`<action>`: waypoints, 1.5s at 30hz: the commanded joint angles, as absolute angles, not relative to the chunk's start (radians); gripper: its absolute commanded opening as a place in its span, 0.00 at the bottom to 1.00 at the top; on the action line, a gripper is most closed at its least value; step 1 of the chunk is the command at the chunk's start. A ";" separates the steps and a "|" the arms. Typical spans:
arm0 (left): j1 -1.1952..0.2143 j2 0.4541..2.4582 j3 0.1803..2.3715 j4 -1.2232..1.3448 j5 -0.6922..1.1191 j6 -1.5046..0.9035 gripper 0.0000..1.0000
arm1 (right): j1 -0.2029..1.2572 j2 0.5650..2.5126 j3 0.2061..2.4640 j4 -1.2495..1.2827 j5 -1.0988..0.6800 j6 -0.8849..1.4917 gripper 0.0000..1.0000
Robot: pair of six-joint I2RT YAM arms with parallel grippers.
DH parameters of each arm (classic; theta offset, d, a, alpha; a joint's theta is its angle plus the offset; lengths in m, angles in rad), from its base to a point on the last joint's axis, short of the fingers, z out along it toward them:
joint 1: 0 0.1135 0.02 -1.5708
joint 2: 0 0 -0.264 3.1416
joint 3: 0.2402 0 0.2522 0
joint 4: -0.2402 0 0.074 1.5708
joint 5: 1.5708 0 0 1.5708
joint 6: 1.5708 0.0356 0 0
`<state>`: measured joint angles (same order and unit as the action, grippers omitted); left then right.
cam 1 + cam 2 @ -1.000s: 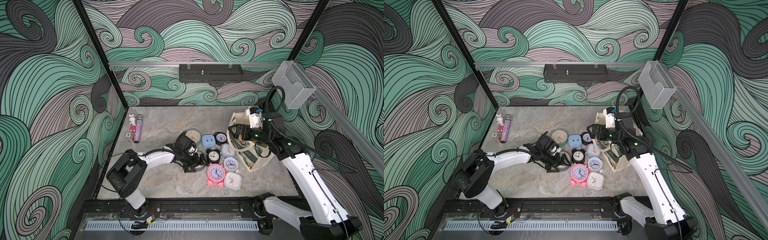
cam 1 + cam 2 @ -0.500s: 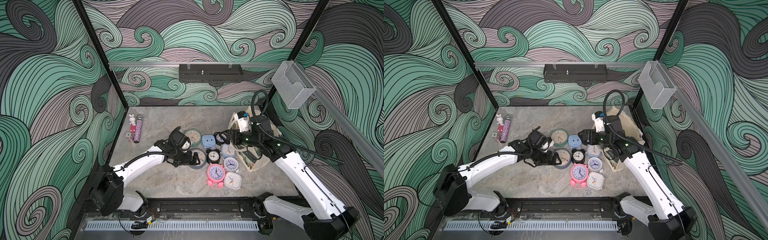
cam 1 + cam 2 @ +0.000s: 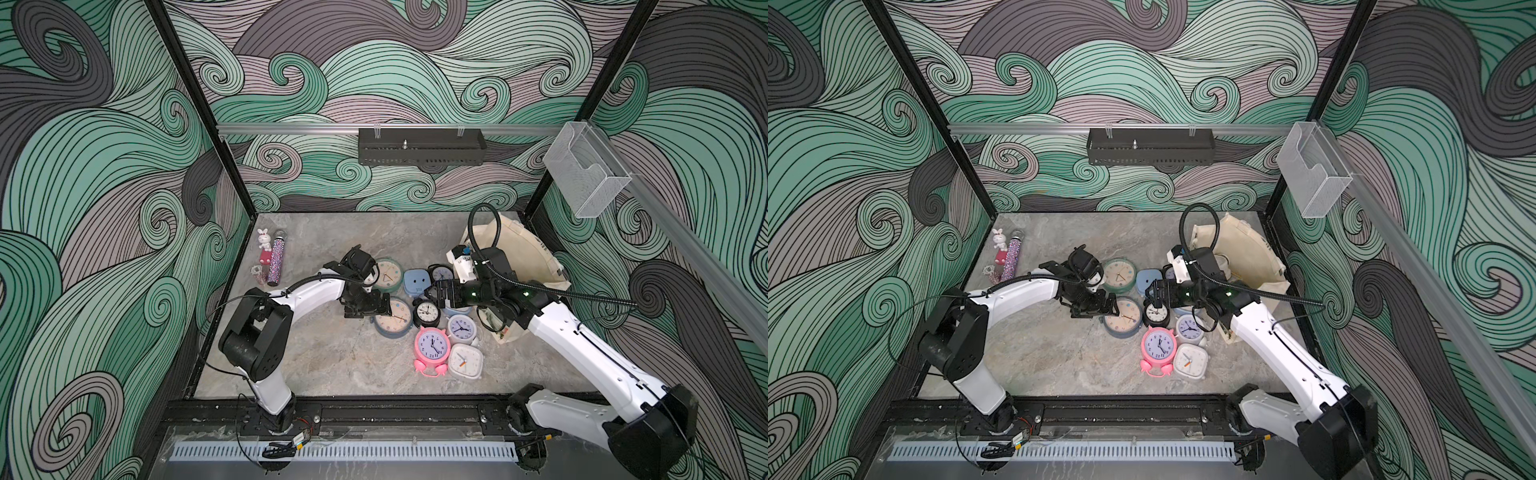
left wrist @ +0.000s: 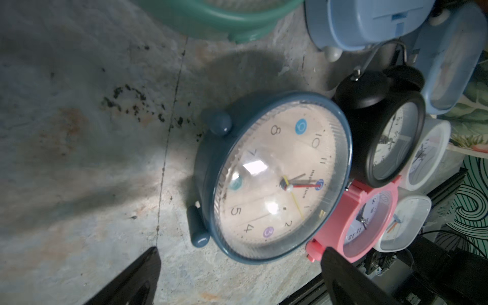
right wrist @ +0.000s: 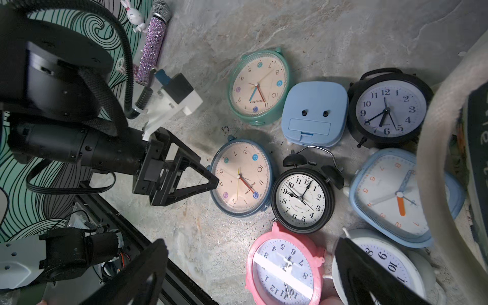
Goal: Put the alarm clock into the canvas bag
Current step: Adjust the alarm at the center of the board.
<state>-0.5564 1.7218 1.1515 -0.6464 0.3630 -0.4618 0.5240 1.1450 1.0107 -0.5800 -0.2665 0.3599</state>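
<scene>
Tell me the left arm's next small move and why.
Probably ease the left gripper forward until its open jaws straddle the dark blue clock. The clock lies face up just ahead of the jaws, not yet between them, and nothing is held. The pink clock and black clock crowd its far side, so go slowly.

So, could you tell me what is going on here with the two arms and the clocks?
Nothing is held yet. The left gripper, open, points at the dark blue round clock lying face up on the table. The right gripper hangs open above the cluster of clocks. The canvas bag lies beside the cluster on the right side.
</scene>
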 commanded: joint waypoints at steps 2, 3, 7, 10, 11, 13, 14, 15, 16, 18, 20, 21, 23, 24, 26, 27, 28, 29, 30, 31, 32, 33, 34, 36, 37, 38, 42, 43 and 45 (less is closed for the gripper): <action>-0.548 1.777 1.188 -0.612 0.411 -0.436 0.97 | 0.530 1.140 1.012 -0.554 -0.277 0.370 1.00; -0.548 1.790 1.186 -0.599 0.428 -0.442 0.97 | 0.530 1.143 1.012 -0.552 -0.278 0.370 1.00; -0.550 1.801 1.173 -0.584 0.455 -0.463 0.99 | 0.528 1.147 1.013 -0.548 -0.284 0.372 1.00; -0.556 1.767 1.130 -0.555 0.483 -0.477 0.99 | 0.531 1.146 1.013 -0.546 -0.287 0.372 1.00; -0.560 1.756 1.118 -0.546 0.497 -0.475 0.99 | 0.531 1.145 1.013 -0.545 -0.285 0.373 1.00; -0.574 1.735 1.097 -0.526 0.513 -0.473 0.99 | 0.530 1.146 1.011 -0.542 -0.291 0.372 1.00; -0.581 1.728 1.090 -0.523 0.515 -0.474 0.99 | 0.530 1.146 1.010 -0.540 -0.293 0.374 1.00; -0.587 1.720 1.085 -0.522 0.518 -0.473 0.99 | 0.530 1.147 1.009 -0.536 -0.296 0.373 1.00; -0.592 1.713 1.080 -0.522 0.518 -0.477 0.99 | 0.530 1.147 1.007 -0.537 -0.298 0.374 1.00; -0.607 1.694 1.064 -0.519 0.520 -0.484 0.99 | 0.531 1.146 1.003 -0.536 -0.301 0.376 1.00; -0.625 1.680 1.047 -0.511 0.518 -0.486 0.99 | 0.530 1.143 0.997 -0.533 -0.301 0.378 1.00; -0.634 1.673 1.041 -0.508 0.519 -0.485 0.99 | 0.530 1.142 0.994 -0.532 -0.301 0.378 0.99; -0.651 1.663 1.034 -0.500 0.521 -0.481 0.99 | 0.530 1.140 0.991 -0.531 -0.301 0.378 1.00; -0.661 1.659 1.034 -0.496 0.522 -0.482 0.99 | 0.530 1.140 0.989 -0.529 -0.301 0.379 1.00; -0.680 1.654 1.040 -0.492 0.523 -0.488 0.99 | 0.530 1.138 0.987 -0.531 -0.302 0.379 1.00; -0.692 1.654 1.041 -0.491 0.523 -0.494 0.99 | 0.530 1.137 0.987 -0.532 -0.302 0.381 1.00; -0.701 1.653 1.043 -0.490 0.523 -0.502 0.99 | 0.531 1.135 0.985 -0.531 -0.302 0.381 1.00; -0.712 1.655 1.045 -0.488 0.525 -0.513 0.99 | 0.530 1.134 0.986 -0.533 -0.301 0.380 1.00; -0.725 1.656 1.045 -0.483 0.530 -0.522 0.99 | 0.531 1.134 0.986 -0.532 -0.300 0.382 1.00; -0.735 1.655 1.043 -0.478 0.531 -0.528 0.99 | 0.530 1.133 0.985 -0.532 -0.300 0.381 1.00; -0.748 1.658 1.042 -0.472 0.531 -0.536 0.99 | 0.531 1.131 0.985 -0.533 -0.299 0.381 1.00; -0.763 1.662 1.040 -0.464 0.533 -0.544 0.99 | 0.528 1.133 0.984 -0.533 -0.299 0.381 1.00; -0.775 1.667 1.040 -0.455 0.537 -0.552 0.99 | 0.529 1.133 0.982 -0.532 -0.300 0.380 1.00; -0.802 1.676 1.046 -0.440 0.546 -0.565 0.99 | 0.528 1.131 0.981 -0.534 -0.302 0.381 1.00; -0.812 1.677 1.050 -0.441 0.545 -0.565 0.99 | 0.529 1.132 0.981 -0.534 -0.303 0.381 1.00; -0.821 1.674 1.056 -0.453 0.540 -0.562 0.99 | 0.528 1.130 0.982 -0.535 -0.302 0.381 1.00; -0.824 1.614 1.071 -0.557 0.483 -0.500 0.99 | 0.528 1.119 0.977 -0.532 -0.297 0.377 1.00; -0.824 1.599 1.081 -0.606 0.458 -0.471 0.99 | 0.529 1.118 0.976 -0.533 -0.297 0.377 1.00; -0.822 1.571 1.113 -0.733 0.369 -0.378 0.99 | 0.529 1.111 0.972 -0.526 -0.296 0.376 1.00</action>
